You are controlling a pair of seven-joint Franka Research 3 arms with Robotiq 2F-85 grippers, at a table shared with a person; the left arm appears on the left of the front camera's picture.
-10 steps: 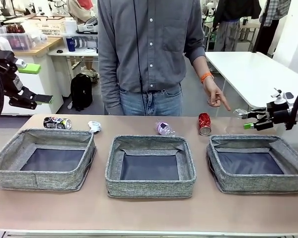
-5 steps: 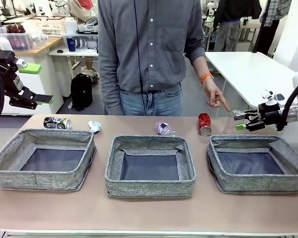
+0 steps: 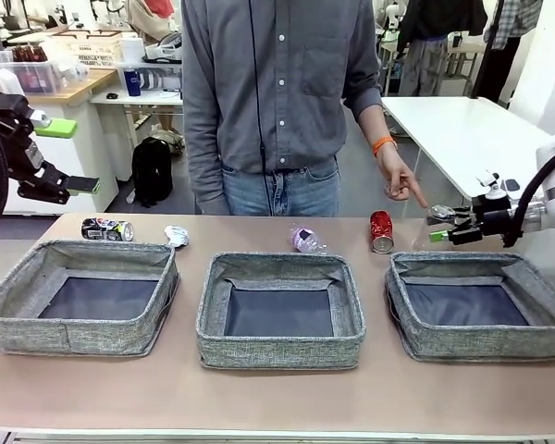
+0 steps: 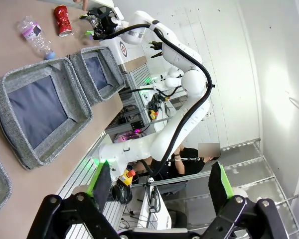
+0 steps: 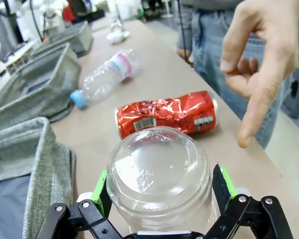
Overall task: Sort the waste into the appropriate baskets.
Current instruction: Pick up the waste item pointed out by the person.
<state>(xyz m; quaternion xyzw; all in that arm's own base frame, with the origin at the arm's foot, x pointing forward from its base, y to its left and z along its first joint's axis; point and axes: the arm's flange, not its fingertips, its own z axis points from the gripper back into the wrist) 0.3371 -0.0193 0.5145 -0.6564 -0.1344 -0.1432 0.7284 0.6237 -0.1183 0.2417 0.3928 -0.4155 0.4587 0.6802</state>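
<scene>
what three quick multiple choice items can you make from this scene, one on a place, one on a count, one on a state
1. Where does the red can lie?
A. in the middle basket
B. on the table, beyond the grey baskets
C. inside the right basket

2. How many grey baskets stand on the table?
A. two
B. three
C. four

3. How is the right gripper?
A. shut on the red can
B. open, astride a clear bottle
C. open, with nothing near it

Key: 1 B, the can lies on bare tabletop behind the basket row; 2 B, three stand side by side; 3 B, its green pads flank the bottle's base.
</scene>
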